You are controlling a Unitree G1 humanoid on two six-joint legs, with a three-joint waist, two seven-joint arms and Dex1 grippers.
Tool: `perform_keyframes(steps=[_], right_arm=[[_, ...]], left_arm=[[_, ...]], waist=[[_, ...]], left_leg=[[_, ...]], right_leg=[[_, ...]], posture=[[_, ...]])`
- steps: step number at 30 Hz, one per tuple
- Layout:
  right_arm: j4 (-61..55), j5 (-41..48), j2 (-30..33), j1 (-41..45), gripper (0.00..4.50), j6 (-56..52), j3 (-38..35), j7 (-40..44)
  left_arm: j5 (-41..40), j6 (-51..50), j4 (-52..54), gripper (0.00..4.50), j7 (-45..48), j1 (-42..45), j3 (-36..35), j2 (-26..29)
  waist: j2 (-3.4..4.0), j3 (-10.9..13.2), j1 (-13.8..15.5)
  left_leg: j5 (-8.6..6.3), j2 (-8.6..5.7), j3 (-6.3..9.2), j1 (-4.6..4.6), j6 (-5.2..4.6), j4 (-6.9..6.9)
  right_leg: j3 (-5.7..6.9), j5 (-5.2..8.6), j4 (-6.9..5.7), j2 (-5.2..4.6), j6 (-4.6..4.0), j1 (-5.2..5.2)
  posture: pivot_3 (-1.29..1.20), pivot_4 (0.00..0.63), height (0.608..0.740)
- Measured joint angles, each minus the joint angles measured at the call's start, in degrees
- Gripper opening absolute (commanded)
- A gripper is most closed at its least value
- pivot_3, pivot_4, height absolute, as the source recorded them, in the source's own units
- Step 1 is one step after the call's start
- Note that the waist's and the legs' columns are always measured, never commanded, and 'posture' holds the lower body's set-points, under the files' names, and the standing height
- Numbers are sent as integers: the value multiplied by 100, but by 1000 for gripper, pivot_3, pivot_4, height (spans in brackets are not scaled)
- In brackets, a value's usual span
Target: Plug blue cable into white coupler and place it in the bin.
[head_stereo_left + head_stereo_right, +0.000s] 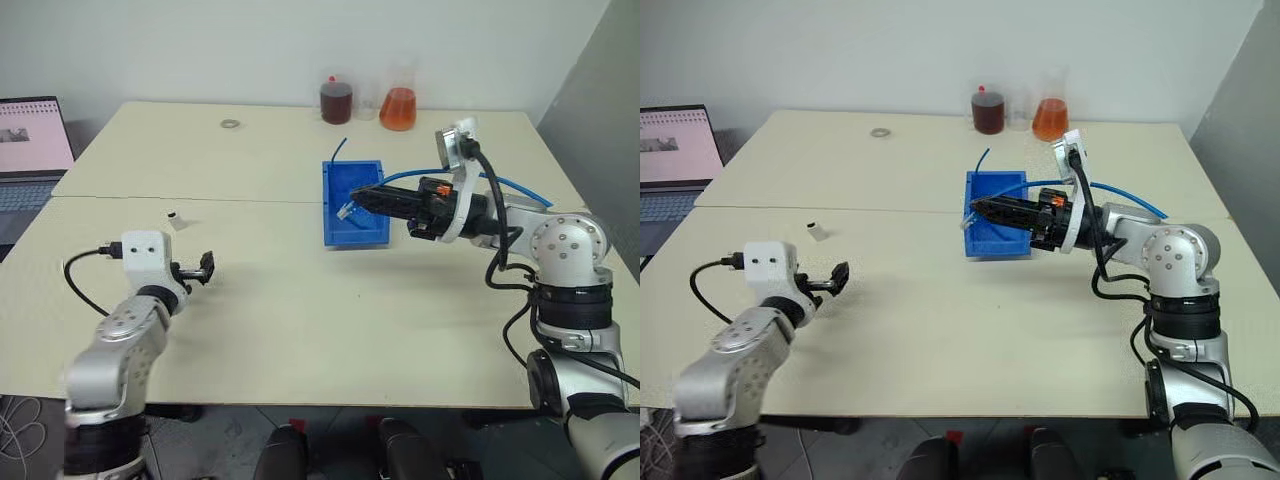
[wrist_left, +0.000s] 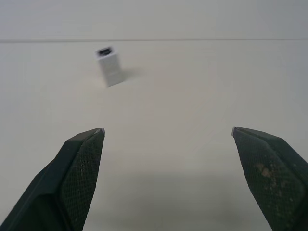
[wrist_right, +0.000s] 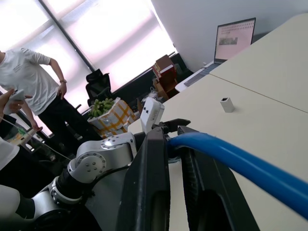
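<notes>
The white coupler (image 2: pixel 109 67) stands by itself on the cream table (image 1: pixel 300 300), at the left (image 1: pixel 173 217). My left gripper (image 2: pixel 168 131) hovers low over the table a short way nearer than the coupler, open and empty (image 1: pixel 205 268). The bright-blue bin (image 1: pixel 352 240) sits at the table's middle. My right gripper (image 1: pixel 352 203) reaches in from the right over the bin, shut on the blue cable (image 3: pixel 240 161). The cable arcs back over my right arm (image 1: pixel 510 185), and its tip hangs above the bin's inside.
Two flasks, one dark red (image 1: pixel 336 100) and one orange (image 1: pixel 398 108), stand at the table's far edge. A metal ring (image 1: pixel 230 124) lies at the far left. A laptop (image 1: pixel 30 140) sits off the left side. A short blue stub (image 1: pixel 340 148) rises behind the bin. A person (image 3: pixel 33 82) stands behind my left arm.
</notes>
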State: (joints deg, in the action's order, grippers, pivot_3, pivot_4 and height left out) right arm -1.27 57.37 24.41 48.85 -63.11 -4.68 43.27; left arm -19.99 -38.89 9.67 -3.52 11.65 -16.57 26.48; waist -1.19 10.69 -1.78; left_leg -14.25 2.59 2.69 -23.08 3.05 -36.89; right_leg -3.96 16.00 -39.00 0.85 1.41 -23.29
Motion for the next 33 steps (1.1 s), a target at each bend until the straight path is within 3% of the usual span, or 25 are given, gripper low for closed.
perform_keyframes(steps=[7,17,33], right_arm=[[139,-172,-7,129,90,19,62,103],[113,-217,-3,142,90,-2,82,147],[-140,-204,84,83,90,-143,-69,-140]], left_arm=[[628,1371,-2371,4429,-210,1176,-11,-315],[788,3023,-5691,4429,-56,2970,-85,-247],[966,3841,-7517,4429,520,3777,-107,192]], waist=[[-1,0,12],[-1,-1,-3],[-1,-1,-2]], left_leg=[[0,-1,3,-2,0,-3],[0,-5,6,-8,0,-2],[1,-4,14,-11,1,-2]], right_leg=[[7,-1,-3,-1,0,0],[16,-1,-3,-6,0,-2],[26,-1,-4,-5,0,-2]], posture=[[0,150,740],[0,150,740],[0,150,740]])
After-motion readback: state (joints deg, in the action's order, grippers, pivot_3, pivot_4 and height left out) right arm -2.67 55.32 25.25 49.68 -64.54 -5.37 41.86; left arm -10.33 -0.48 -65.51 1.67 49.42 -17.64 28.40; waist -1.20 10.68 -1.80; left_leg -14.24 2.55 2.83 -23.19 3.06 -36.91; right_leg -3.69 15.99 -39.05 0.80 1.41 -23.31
